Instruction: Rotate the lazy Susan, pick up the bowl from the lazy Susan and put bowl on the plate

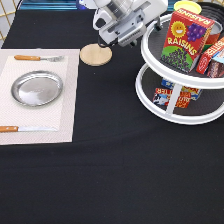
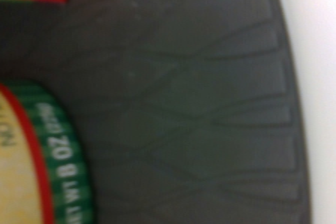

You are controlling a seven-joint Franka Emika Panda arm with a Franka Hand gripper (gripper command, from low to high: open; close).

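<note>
at the exterior view's top, the gripper (image 1: pixel 150 25) hangs by the upper rim of the lazy susan (image 1: pixel 165 107); i cannot tell how it is set. a raisins box (image 1: pixel 184 40) stands on the upper shelf. the plate (image 1: pixel 37 88) lies bare on a placemat (image 1: pixel 65 115) at the left, a wooden coaster (image 1: pixel 95 54) near it. no bowl shows. up close from the wrist, the dark ridged shelf (image 2: pixel 195 110) and a green-rimmed can (image 2: pixel 52 160).

A dining setup: placemat (image 1: pixel 40 95) with plate (image 1: pixel 37 88), fork (image 1: pixel 37 58), knife (image 1: pixel 25 129).
</note>
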